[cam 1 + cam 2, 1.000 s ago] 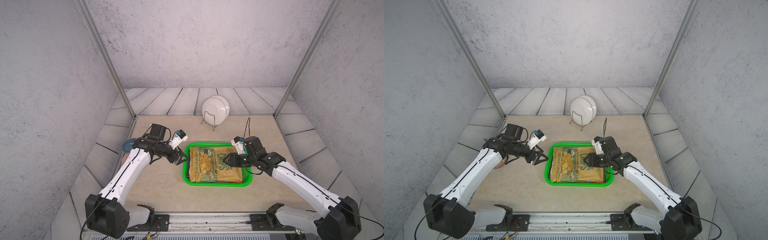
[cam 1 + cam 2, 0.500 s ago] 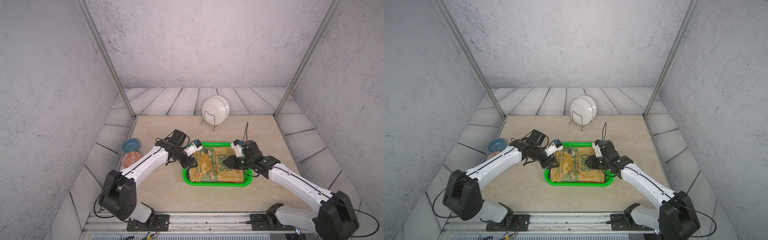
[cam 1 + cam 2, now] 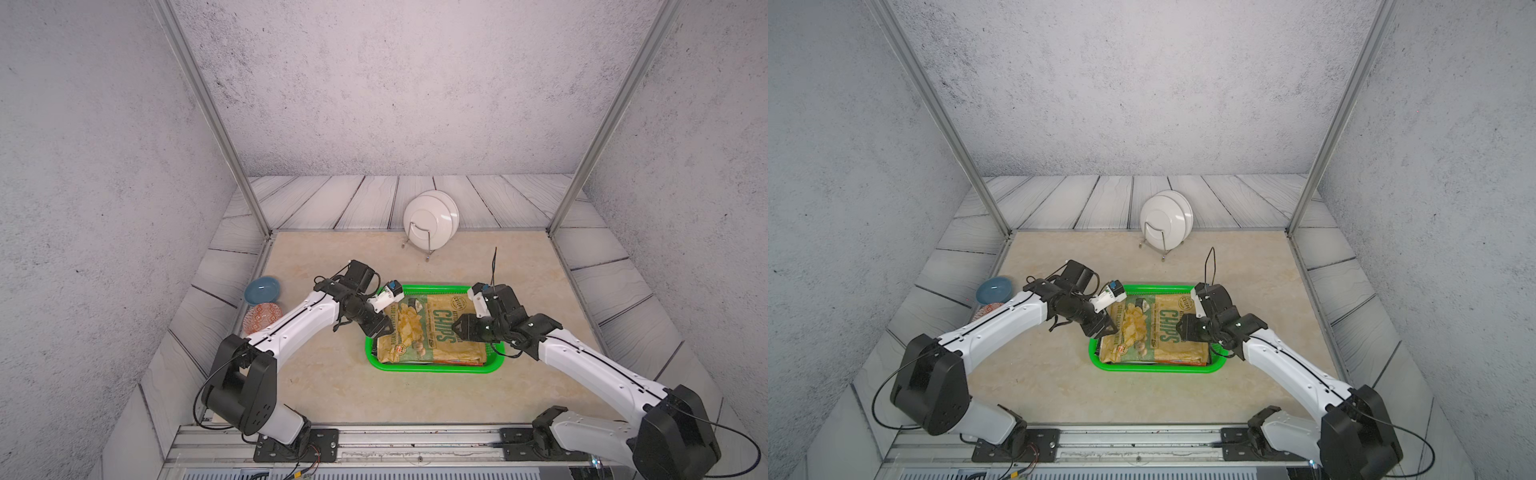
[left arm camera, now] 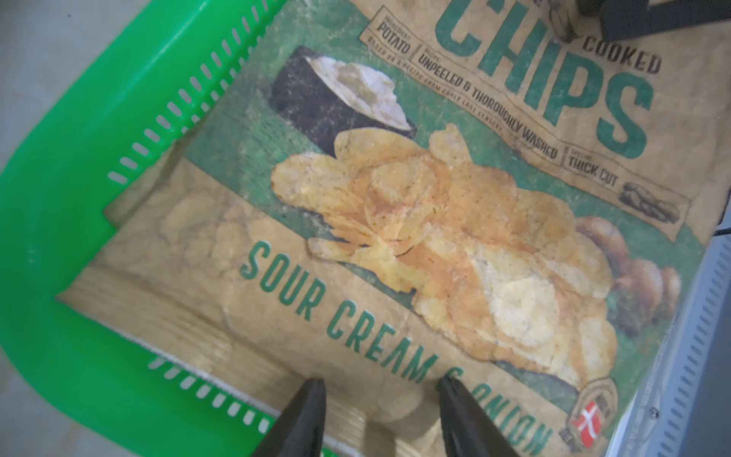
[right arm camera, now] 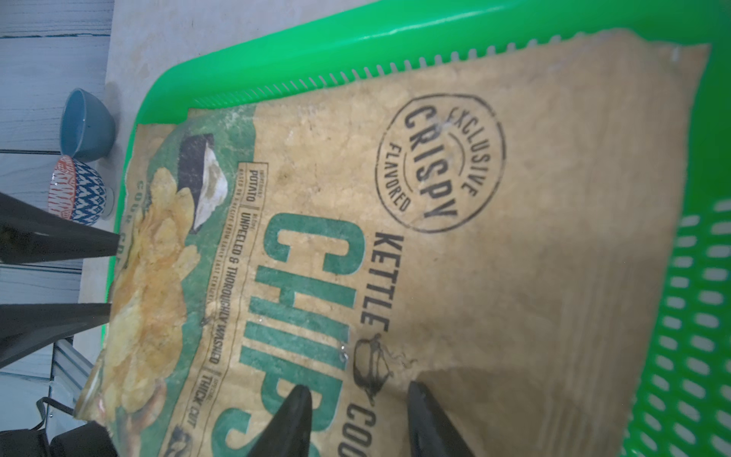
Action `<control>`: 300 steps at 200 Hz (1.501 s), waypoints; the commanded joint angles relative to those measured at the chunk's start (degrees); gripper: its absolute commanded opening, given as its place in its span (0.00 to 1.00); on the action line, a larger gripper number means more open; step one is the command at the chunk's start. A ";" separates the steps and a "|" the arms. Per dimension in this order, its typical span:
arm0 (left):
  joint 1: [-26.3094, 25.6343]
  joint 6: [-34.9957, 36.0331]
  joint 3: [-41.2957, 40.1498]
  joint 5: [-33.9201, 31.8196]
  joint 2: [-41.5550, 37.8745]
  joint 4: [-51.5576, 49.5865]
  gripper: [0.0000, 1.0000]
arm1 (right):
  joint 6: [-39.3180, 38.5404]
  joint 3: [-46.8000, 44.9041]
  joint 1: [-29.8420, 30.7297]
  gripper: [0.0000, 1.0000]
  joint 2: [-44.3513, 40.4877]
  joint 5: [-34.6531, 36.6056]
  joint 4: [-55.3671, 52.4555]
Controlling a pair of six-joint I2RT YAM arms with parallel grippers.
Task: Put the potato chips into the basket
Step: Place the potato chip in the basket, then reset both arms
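The tan chips bag [image 3: 432, 332] with the big green "CHIPS" lettering lies flat on top in the green basket [image 3: 436, 369]. The basket sits a bit right of centre in the lower half of both top views, on the beige bench [image 3: 332, 374]. The bag pretty much fills the basket. Along the basket's lower edge a thin orange-red strip of another bag [image 3: 457, 362] peeks out from underneath. How many more are under there, I can't tell.

The left pincer [image 3: 383, 329] comes in from the left of the frame and sits at the bag's left end, right by the basket's left rim. In the left wrist view it [image 4: 379, 383] is spread fairly wide. Both black tips are over the "SOUR CREAM & ONION" end, with nothing caught between them. Whether the tips actually touch the bag, no idea.

The right pincer [image 3: 457, 328] reaches in from the right and points at the bag's right half, just beside the "CHIPS" word. In the right wrist view it [image 5: 358, 387] is spread apart too, tips over the print, and it's empty. The left pincer's fingers [image 5: 59, 241] show at the left edge of that view.

Off to the side, a blue bowl [image 3: 262, 289] and a patterned bowl [image 3: 262, 318] sit at the bench's left edge. White plates [image 3: 430, 216] stand on edge at the back, upper centre.
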 commanded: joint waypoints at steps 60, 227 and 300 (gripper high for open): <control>0.69 -1.24 9.16 -2.75 -7.70 -9.47 0.82 | -4.79 4.84 -0.01 0.49 -11.66 5.04 -1.85; 25.16 -15.57 -6.62 -5.55 -11.82 14.30 0.99 | -13.96 -1.70 -0.59 0.74 -18.54 21.20 13.00; 31.66 -16.05 -19.97 -13.03 -9.79 35.14 0.99 | -16.84 -2.48 -1.05 0.75 -21.06 27.68 8.04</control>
